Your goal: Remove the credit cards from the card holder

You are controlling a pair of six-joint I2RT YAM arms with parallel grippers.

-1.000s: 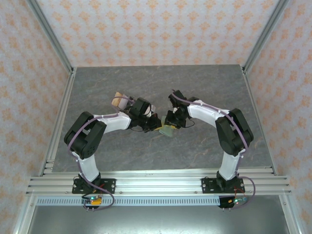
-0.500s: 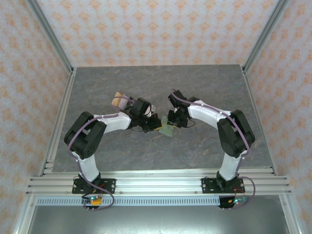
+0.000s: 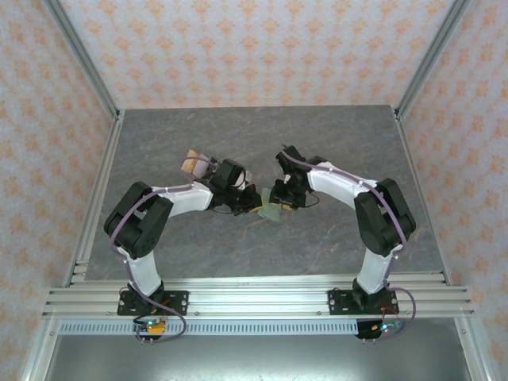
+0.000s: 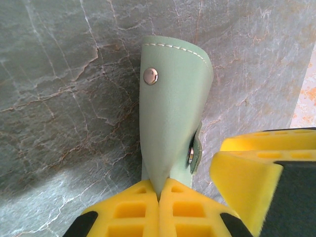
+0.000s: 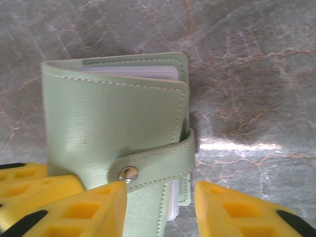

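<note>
Left wrist: left jaws clamp card holder; right jaws gape, perhaps straddling it.

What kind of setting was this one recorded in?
Probably a staged robot test booth, not a home: patterned wallpaper panels in an aluminium frame, around a marble-look tabletop with a mounting rail in front.

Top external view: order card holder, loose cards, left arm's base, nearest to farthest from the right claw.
1. card holder, right at the right claw.
2. loose cards, behind the left wrist.
3. left arm's base, bottom left, near edge.
</note>
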